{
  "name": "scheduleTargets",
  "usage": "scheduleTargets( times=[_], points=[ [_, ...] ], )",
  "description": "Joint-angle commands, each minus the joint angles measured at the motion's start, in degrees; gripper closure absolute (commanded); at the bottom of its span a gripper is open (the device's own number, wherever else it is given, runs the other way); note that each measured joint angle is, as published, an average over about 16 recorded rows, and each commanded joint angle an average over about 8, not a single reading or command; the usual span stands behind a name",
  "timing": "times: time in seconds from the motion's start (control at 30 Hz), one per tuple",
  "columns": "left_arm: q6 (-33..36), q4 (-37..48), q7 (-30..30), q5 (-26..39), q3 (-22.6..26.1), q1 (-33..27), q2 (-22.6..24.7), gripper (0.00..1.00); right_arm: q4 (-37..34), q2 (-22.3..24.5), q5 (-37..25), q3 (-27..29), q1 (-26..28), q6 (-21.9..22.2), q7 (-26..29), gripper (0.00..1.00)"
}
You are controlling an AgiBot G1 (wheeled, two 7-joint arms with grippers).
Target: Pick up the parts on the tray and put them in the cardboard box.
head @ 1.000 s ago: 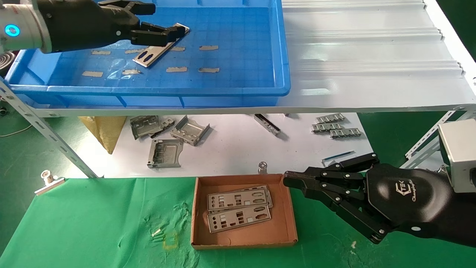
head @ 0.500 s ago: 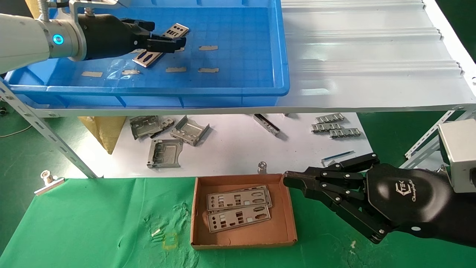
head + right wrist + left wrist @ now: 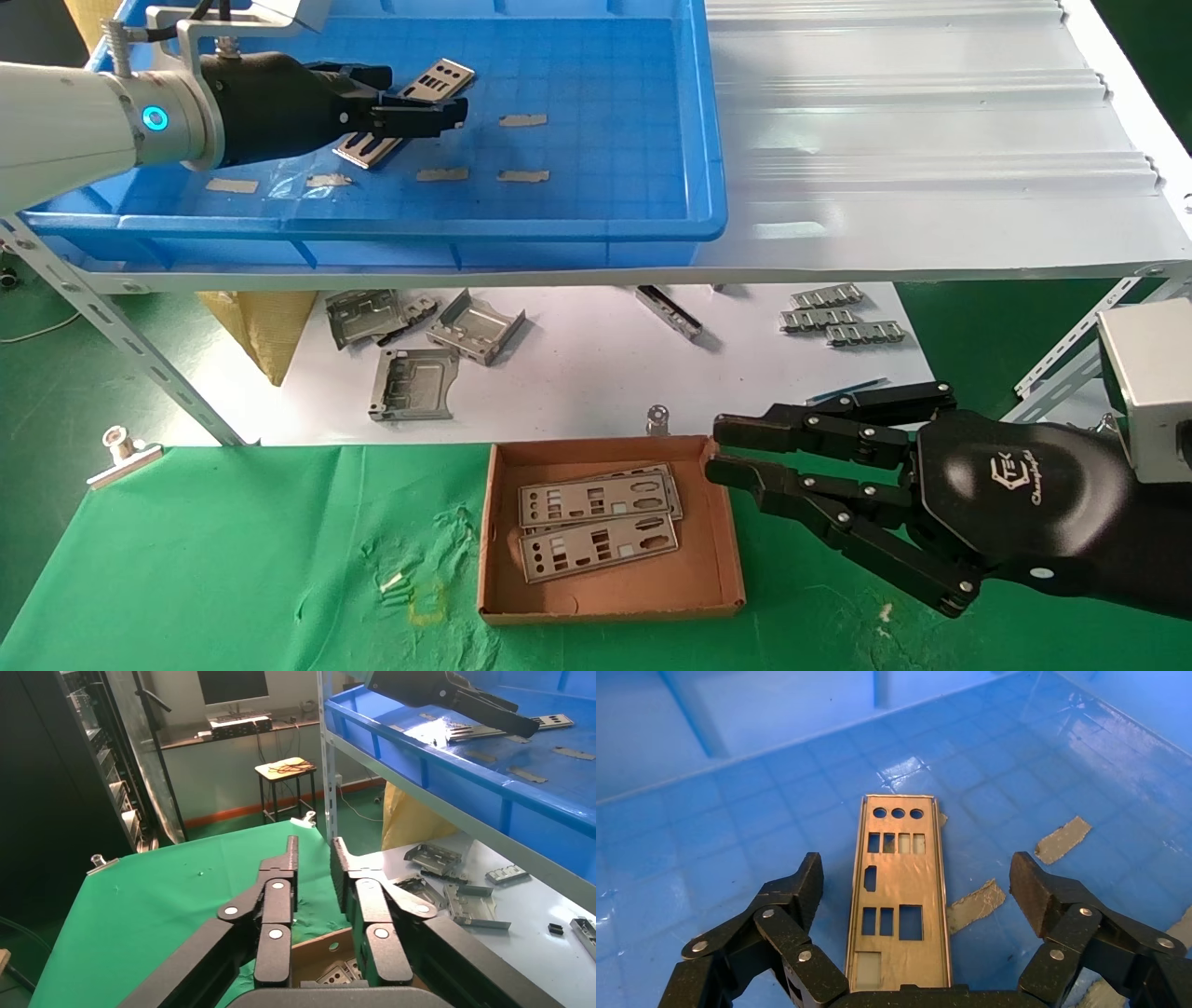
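One part, a thin silver plate with cutouts, lies flat on the floor of the blue tray. My left gripper is open just above it, one finger on each side of the plate. The left wrist view shows the plate between the spread fingers of the gripper, not touched. The cardboard box sits on the green cloth and holds three plates. My right gripper hovers at the box's right wall, fingers slightly apart and empty; the right wrist view shows it too.
The tray stands on a white shelf with tan tape scraps on its floor. Below lie grey brackets and ribbed strips. A slanted shelf leg and a clip are at the left.
My left gripper came down toward the plate, which stayed in place. My right gripper's fingers have parted a little.
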Motion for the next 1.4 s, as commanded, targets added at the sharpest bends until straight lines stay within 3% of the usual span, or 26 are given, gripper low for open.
scheduleTargets(
  times=[0.03,1.4],
  points=[
    [0.0,0.2,0.3,-0.1,-0.1,0.0,0.0,1.0,0.0,0.0,0.0,0.0,0.0,0.0,0.0,0.0],
    [0.5,0.8,5.1,-0.2,-0.2,-1.7,-1.1,1.0,0.0,0.0,0.0,0.0,0.0,0.0,0.0,0.0]
  ],
)
